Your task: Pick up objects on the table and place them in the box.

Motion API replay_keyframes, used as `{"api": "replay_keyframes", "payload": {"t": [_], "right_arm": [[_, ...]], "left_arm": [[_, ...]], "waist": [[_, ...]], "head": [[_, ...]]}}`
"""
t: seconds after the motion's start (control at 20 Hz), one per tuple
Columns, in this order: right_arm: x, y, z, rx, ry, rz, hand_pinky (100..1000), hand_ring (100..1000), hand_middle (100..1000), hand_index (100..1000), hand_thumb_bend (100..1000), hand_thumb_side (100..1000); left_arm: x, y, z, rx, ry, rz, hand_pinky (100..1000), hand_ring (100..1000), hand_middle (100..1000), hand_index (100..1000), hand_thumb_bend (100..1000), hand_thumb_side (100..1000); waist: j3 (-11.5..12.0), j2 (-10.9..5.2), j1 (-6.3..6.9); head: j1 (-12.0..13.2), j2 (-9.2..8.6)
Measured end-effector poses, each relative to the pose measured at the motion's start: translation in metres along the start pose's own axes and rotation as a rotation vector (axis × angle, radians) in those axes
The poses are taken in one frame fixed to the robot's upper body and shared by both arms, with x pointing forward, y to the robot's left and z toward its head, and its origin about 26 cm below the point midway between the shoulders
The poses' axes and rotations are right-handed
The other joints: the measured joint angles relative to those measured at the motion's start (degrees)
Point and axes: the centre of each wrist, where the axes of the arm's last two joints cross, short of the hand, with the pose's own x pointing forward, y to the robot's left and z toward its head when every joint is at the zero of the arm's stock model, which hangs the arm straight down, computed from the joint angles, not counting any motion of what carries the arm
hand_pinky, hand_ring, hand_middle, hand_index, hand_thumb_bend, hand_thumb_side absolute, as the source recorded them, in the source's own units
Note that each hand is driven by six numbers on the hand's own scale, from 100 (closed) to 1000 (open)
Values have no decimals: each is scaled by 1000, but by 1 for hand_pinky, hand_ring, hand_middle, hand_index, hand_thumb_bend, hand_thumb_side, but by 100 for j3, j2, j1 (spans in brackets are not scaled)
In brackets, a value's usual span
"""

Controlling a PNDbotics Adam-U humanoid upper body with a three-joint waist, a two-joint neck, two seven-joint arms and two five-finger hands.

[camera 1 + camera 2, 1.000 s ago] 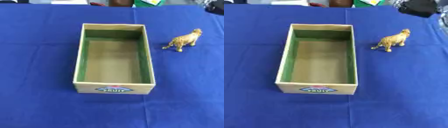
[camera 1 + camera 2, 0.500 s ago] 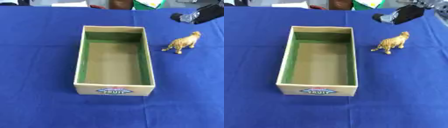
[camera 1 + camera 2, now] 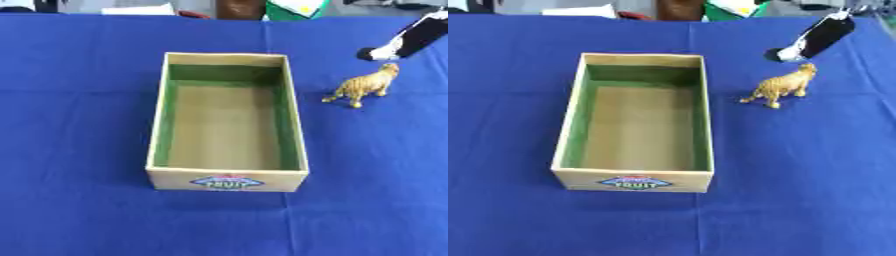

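A: Toy tiger, golden, upright on the blue surface, just right of the box; apart from the box wall.

B: Box open-topped, green-lined, nothing inside; label on the near end. Tiger not yet picked up.

A: Right hand entering from the upper right, black with a pale tip, poised just beyond the tiger's head. Contact between tip and head unclear. Fingers spread or closed: cannot tell from either view.

B: Left hand absent from both views.

A: Likely step: reach toward the tiger for a grasp. Risk one: a tip landing on the head rather than around the body, tipping the figure onto its side or nudging it away along the cloth.

B: Risk two: narrow body and thin legs, hence little to close on; probable slip or twist during the lift, then a drop short of the box rim.
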Motion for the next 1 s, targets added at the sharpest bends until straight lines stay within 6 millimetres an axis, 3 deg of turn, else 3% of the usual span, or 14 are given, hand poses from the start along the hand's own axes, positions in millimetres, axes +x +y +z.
{"api": "replay_keyframes", "payload": {"t": [0.45, 0.6, 0.75, 1.0], "right_arm": [[11, 7, 23, 105, 4, -6, 953, 1000, 976, 1000, 482, 630], [16, 10, 28, 127, -1, 16, 952, 1000, 984, 1000, 418, 613], [18, 14, 27, 147, 1, 39, 942, 1000, 942, 1000, 279, 615], [20, 22, 20, 155, -4, 65, 935, 985, 904, 1000, 236, 610]], "left_arm": [[0, 1, -1, -8, -5, -8, 495, 537, 541, 713, 100, 484], [0, 1, -2, -8, -6, -7, 495, 537, 541, 713, 100, 482], [1, 0, -2, -9, -8, -5, 496, 537, 540, 713, 100, 480], [1, 0, -2, -13, -10, -4, 496, 537, 540, 713, 100, 481]], "waist": [[-41, 0, -75], [-58, 1, -93], [-22, 2, -92], [10, 2, -90]], "head": [[86, -3], [88, -5], [83, -7], [56, -34]]}}
